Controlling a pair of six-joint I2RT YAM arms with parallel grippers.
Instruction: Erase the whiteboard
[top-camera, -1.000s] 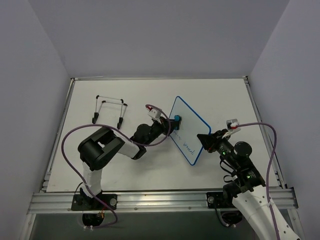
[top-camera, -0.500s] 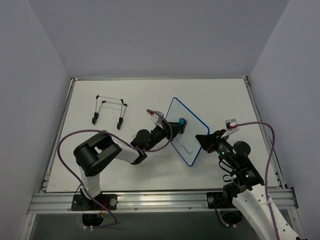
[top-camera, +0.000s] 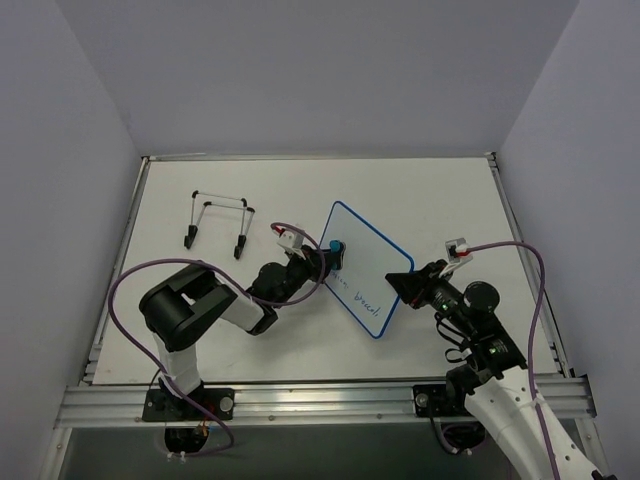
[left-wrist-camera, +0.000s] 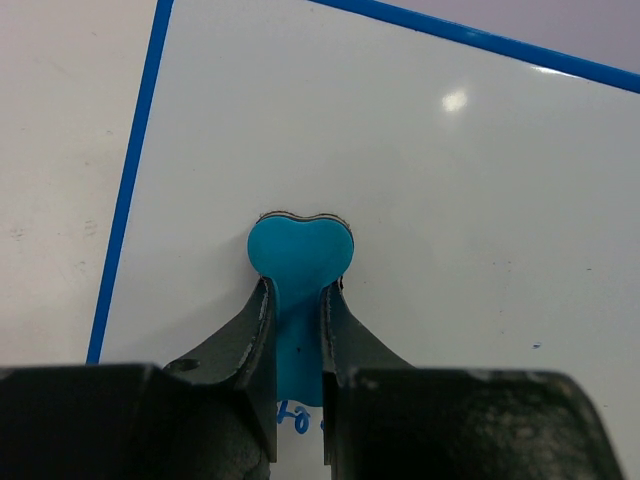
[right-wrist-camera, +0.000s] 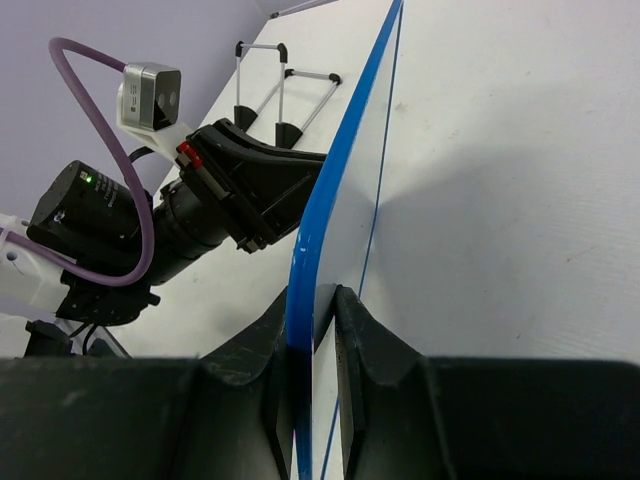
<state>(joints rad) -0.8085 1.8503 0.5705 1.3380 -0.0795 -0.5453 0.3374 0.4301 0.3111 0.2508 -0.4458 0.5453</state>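
The whiteboard, white with a thin blue rim, is held tilted above the table; blue handwriting runs along its lower left part. My right gripper is shut on its right edge; the right wrist view shows the blue rim edge-on between the fingers. My left gripper is shut on the small blue eraser, which is pressed on the board near its upper left corner. In the left wrist view the eraser sits flat on the white surface, with a bit of blue writing just below it.
The silver wire stand sits on the white table at the back left, also in the right wrist view. Purple cables loop from both arms. Grey walls enclose the table on three sides; a metal rail runs along the near edge.
The board has swung left and toward the left arm. My left gripper and the eraser have moved slightly left along with the board.
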